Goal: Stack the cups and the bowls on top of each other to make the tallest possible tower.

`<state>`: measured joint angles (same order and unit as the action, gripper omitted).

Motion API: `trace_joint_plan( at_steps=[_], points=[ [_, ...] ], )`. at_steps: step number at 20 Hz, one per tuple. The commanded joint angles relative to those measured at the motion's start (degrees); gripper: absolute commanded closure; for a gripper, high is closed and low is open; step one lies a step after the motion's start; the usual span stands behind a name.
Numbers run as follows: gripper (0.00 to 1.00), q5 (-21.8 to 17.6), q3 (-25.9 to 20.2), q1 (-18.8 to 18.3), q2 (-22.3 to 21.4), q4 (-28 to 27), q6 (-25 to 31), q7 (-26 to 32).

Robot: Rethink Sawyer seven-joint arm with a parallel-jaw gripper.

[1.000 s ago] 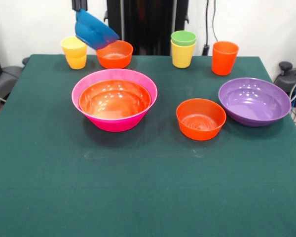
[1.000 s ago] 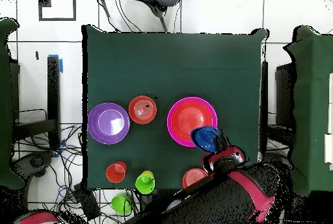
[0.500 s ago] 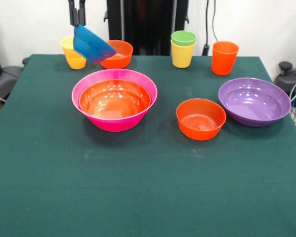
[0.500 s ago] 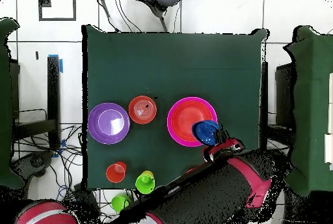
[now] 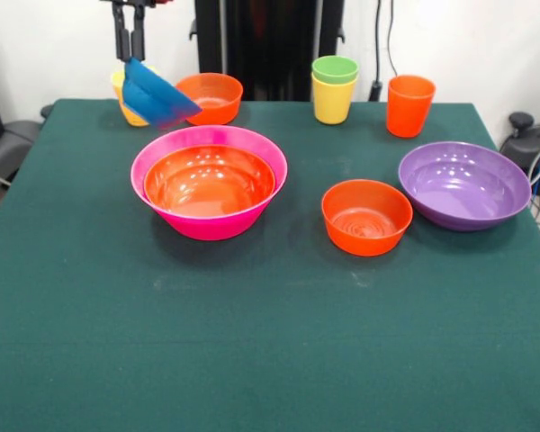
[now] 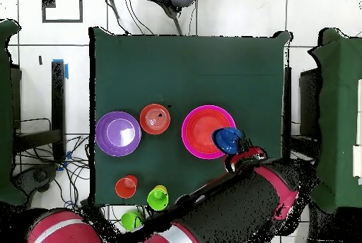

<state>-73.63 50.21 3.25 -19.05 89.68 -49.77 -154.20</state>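
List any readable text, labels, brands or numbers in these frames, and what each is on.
None readable.
Cups and bowls, including the pink bowl, purple bowl and the blue bowl held in the gripper: plain plastic, no print visible.
Green table cover: no markings.
Blue tape on the floor and the black square outline on the tiles: no text on either.

Gripper (image 5: 128,56) holds tilted blue bowl (image 5: 156,94) aloft.

Red-black arm (image 6: 247,198), slim dark tool (image 5: 129,40)
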Motion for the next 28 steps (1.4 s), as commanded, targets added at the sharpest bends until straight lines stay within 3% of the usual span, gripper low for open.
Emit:
trace_joint_plan(
  at_steps=[1, 9, 12, 18, 22, 28],
  points=[
    [1.0, 5.05, -11.86, -1.64, 1.63, -3.1, 6.3, -6.81],
    [1.0, 6.15, -13.49, -3.73, 0.48, -1.49, 3.46, -3.35],
    [1.0, 9.05, -13.73, -4.97, -0.26, -0.25, 2.86, 0.29],
    [1.0, 8.86, -14.23, -5.86, -0.2, 0.5, 1.71, 0.5],
    [1.0, 5.49, -15.66, -6.93, -1.33, 0.82, -3.13, -1.2],
    [1.0, -3.32, -16.43, -6.42, -2.82, 0.48, -9.82, -6.37]
  ],
)
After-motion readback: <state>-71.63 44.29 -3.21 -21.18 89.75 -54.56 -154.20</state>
